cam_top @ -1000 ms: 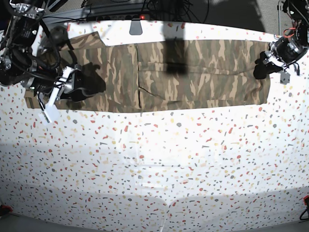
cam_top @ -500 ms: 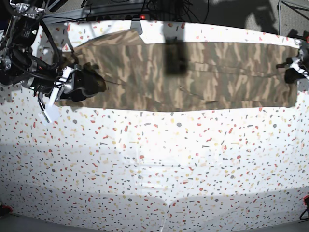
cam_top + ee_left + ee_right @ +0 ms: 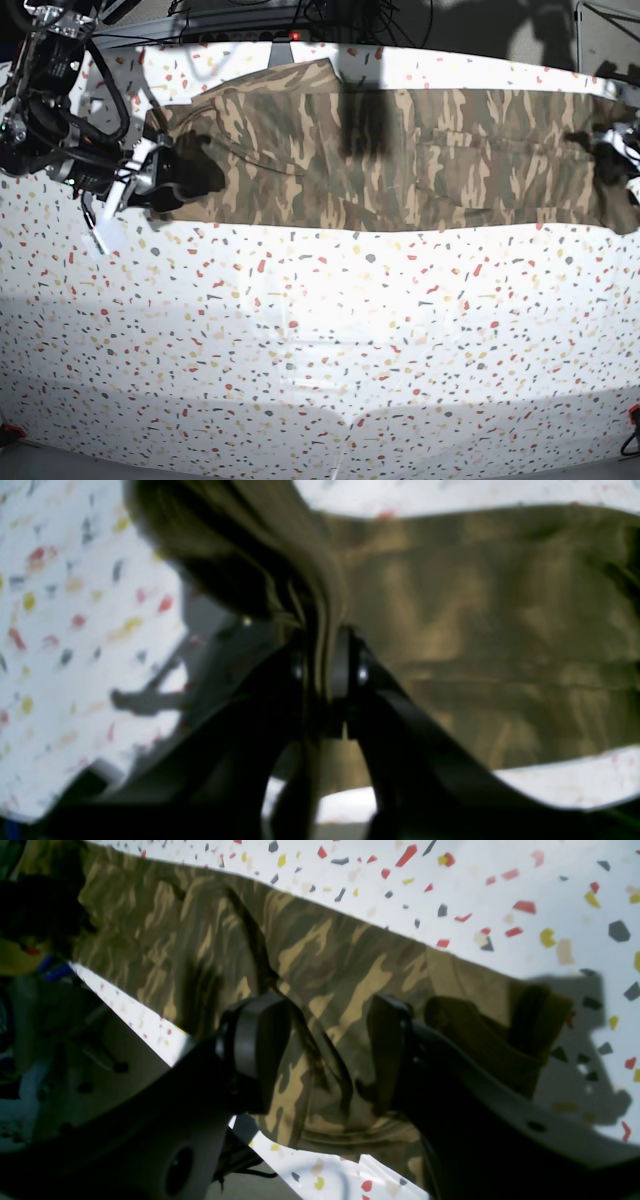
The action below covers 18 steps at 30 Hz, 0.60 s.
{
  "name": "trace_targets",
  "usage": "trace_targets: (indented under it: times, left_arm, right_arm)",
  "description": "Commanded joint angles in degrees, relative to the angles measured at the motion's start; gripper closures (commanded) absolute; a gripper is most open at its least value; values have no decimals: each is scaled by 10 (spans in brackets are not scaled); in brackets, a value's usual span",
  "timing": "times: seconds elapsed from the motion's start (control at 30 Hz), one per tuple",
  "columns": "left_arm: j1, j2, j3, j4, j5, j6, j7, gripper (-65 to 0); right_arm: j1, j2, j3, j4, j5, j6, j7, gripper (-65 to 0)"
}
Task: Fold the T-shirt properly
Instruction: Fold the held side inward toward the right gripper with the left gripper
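The camouflage T-shirt (image 3: 400,160) lies stretched in a long band across the far part of the table. My left gripper (image 3: 612,150), on the right in the base view, is shut on the shirt's right end; in the left wrist view (image 3: 322,670) bunched cloth (image 3: 475,630) is pinched between the closed fingers. My right gripper (image 3: 170,180) is at the shirt's left end. In the right wrist view (image 3: 325,1040) its fingers (image 3: 260,1050) stand apart, straddling the cloth (image 3: 325,955). A sleeve (image 3: 500,1030) lies beside it.
The white speckled table (image 3: 320,340) spreads wide in front of the shirt. Cables and a dark frame (image 3: 290,20) run along the back edge. The shirt's right end reaches the base view's right edge (image 3: 630,215). A dark shadow (image 3: 365,120) falls on the shirt.
The left gripper has pulled the shirt's end to the right, and the whole shirt has slid right and stretched out. The right gripper has stayed almost in place.
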Motion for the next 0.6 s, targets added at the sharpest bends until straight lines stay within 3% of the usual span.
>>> trace_targets:
  times: [0.0,0.2,0.57]
  left_arm:
    - [12,0,-6,36,-7,1,-11,0]
    - [57,59,9,141,-52,-2,-52,0]
    - [14,103,196,145,3,5,-80,0]
  right_arm:
    - [7,8,3,11,16,3,11,-304]
    - [7,8,3,11,16,3,11,-304]
    - [7,8,3,11,15,3,11,-303]
